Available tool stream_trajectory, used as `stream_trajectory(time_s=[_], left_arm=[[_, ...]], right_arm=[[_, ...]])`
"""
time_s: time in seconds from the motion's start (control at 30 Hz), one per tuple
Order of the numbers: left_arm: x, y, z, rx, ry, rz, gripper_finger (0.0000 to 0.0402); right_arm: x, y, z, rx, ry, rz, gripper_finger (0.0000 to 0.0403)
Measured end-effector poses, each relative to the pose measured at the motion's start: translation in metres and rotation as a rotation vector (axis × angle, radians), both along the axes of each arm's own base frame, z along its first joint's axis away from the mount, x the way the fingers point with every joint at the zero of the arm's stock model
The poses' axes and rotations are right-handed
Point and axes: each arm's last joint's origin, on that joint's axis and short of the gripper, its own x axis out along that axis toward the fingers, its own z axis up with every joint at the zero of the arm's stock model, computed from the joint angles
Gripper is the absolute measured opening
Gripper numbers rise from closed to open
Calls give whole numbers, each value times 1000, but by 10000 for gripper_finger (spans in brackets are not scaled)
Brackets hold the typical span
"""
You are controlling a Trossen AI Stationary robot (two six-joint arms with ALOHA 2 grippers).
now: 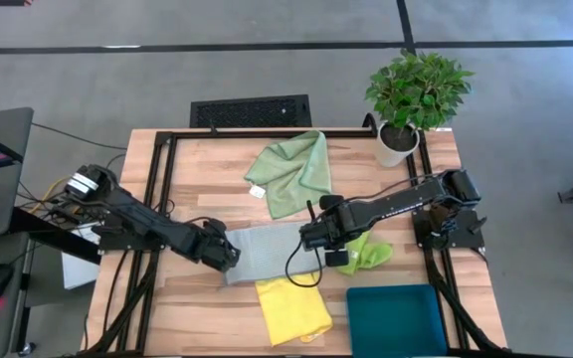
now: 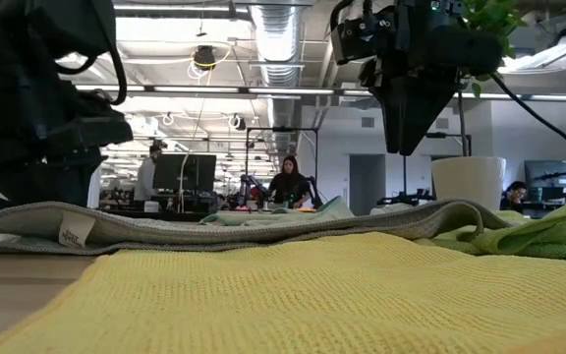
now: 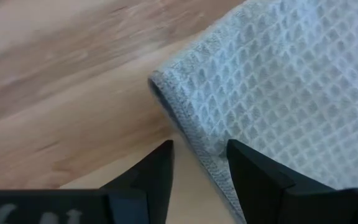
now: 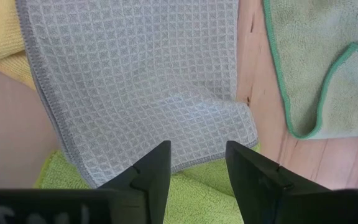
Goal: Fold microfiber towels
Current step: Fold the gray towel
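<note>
The grey-blue towel [image 1: 267, 254] lies flat at the table's middle; its right end rests on the lime green towel [image 1: 368, 254]. The yellow towel [image 1: 291, 308] lies near the front edge and the sage green towel [image 1: 291, 171] lies crumpled at the back. My left gripper [image 1: 232, 254] is open and low at the grey-blue towel's left edge [image 3: 185, 118], one finger on either side of the edge. My right gripper [image 1: 311, 239] is open and hangs above the towel's right end [image 4: 166, 93], clear of it in the low view [image 2: 406, 138]. My left gripper stands with its open fingers [image 3: 157, 168] on either side of the grey-blue towel's hemmed left edge [image 3: 207, 155], near a corner, coming steeply down from the table's left. I cannot tell whether the fingers touch the cloth. The towel lies on the table.
A teal tray [image 1: 396, 318] stands at the front right beside the yellow towel. A potted plant [image 1: 411, 99] stands at the back right corner. Bare wood shows at the table's left and front left.
</note>
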Motion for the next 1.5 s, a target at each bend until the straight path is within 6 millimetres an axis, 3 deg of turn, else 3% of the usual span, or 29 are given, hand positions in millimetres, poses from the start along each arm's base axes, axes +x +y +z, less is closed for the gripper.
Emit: stream_trajectory(time_s=[0.23, 0.37, 0.53, 0.67, 0.93, 1.13, 1.33, 1.5], left_arm=[[2, -1, -4, 9, 11, -27, 136], [3, -1, -3, 12, 12, -58, 96], [6, -2, -3, 14, -10, -70, 19], [8, -3, 0, 17, -33, -90, 9], [37, -14, 35, 34, -145, -182, 4], [61, -13, 63, 87, -248, -235, 2], [91, 6, 55, 132, -334, -241, 2], [115, 22, 50, 165, -452, -234, 2]], right_arm=[[0, 0, 0, 0, 1, 0, 177], [0, 0, 0, -1, 1, 0, 177], [0, 0, 0, -2, 3, 3, 177], [-3, -1, 1, -42, 32, 46, 176], [-15, -4, 15, -74, 47, 53, 149], [-29, -8, 44, -53, -48, 43, 132], [-46, -12, 71, -33, -143, 39, 128], [-53, -14, 82, -25, -185, 37, 128]])
